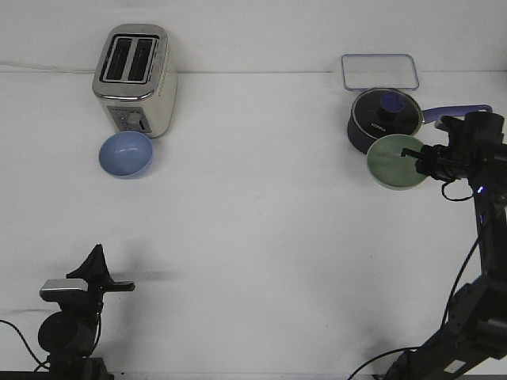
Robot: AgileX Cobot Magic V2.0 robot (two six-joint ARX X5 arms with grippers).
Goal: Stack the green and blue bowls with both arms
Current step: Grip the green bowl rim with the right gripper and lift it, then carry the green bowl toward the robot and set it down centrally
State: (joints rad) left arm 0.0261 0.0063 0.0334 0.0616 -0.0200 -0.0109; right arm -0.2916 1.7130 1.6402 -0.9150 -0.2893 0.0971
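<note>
The right gripper [413, 153] reaches the green bowl [394, 162] at two o'clock, beside the saucepan [383, 119]; its grip cannot be made out. The blue bowl [126, 154] waits at ten o'clock by the toaster [135, 77]. The left gripper [119, 286] idles, apparently closed. No stacking is done yet.

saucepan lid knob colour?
Dark blue knob on the glass-lidded saucepan; front view.
</note>
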